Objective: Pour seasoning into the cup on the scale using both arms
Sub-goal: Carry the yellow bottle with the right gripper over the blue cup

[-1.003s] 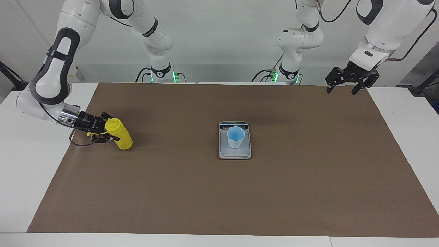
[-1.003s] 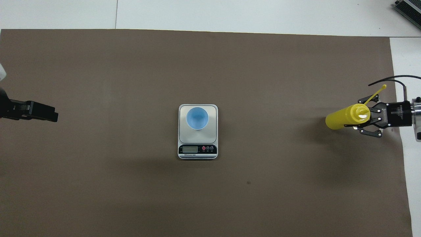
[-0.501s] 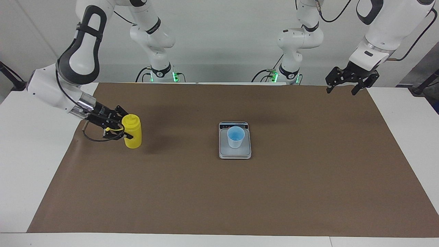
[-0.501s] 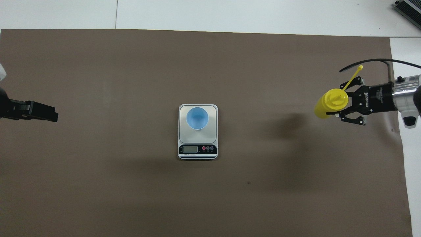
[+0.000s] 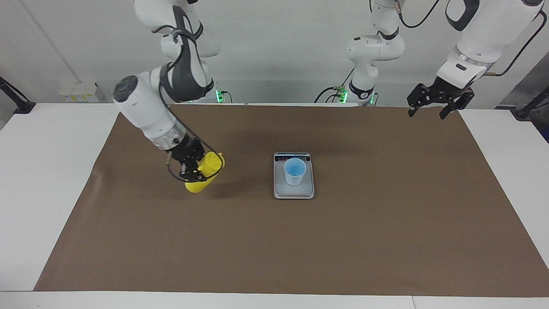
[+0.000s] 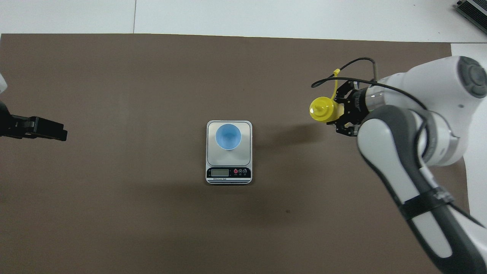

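My right pincer is clamped on the seasoning, tilted above the desk toward the right arm's end; carry level until the nozzle hangs over the cup on the scale; left pincer waits, apart.

I monitor two fixed, distant cameras: the facing view looks from high across the table toward both arm bases, and the overhead view looks steeply down from above the robots' end. Both cover the brown mat and the scale at its centre, half a turn apart.
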Tool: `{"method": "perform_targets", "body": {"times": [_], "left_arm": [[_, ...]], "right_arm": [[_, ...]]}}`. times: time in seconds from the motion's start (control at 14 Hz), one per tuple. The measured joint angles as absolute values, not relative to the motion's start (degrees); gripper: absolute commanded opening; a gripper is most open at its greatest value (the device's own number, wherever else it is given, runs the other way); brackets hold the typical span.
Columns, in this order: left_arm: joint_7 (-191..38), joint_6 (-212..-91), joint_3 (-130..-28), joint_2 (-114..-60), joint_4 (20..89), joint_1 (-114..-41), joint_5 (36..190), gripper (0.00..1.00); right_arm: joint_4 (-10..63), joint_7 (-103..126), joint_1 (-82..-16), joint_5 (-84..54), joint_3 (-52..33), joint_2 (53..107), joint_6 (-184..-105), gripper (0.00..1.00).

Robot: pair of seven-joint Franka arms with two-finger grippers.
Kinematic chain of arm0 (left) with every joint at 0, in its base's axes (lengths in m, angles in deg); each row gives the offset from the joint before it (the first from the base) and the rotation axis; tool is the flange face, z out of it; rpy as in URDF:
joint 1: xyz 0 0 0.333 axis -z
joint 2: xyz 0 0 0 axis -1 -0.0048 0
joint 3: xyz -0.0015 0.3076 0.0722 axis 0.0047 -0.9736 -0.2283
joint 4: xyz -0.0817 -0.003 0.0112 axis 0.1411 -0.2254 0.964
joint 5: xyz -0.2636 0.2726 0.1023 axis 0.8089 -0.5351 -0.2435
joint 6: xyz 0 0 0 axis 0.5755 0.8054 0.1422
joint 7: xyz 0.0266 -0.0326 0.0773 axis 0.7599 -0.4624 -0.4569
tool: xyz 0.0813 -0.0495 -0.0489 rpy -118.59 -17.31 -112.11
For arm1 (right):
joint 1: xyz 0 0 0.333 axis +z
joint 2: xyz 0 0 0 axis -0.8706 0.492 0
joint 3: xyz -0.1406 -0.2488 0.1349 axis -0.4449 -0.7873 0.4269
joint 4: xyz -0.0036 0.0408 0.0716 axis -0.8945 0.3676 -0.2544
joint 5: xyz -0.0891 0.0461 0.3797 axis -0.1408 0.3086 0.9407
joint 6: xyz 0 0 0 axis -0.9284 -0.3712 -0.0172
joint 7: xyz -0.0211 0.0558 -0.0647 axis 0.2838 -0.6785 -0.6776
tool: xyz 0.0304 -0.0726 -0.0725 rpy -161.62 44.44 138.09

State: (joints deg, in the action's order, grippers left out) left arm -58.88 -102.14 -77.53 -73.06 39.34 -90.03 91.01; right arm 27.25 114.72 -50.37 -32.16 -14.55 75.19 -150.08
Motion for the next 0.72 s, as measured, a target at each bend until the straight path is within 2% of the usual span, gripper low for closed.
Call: {"method": "perform_targets", "body": {"times": [0.21,0.43,0.72], "left_arm": [[-58.9,-102.1,-77.5,-73.1,39.3,-90.0,91.0,1.00],[-58.9,-102.1,-77.5,-73.1,39.3,-90.0,91.0,1.00],[-58.9,-102.1,-77.5,-73.1,39.3,-90.0,91.0,1.00]], "right_arm": [[27.2,121.6,-42.5,-42.5,-14.5,75.2,-153.2,0.00],[27.4,127.0,-35.8,-56.9,-14.4,76.4,-159.8,0.00],[27.4,130.2,-32.7,-68.6,-14.5,77.5,-162.6,0.00]]}}
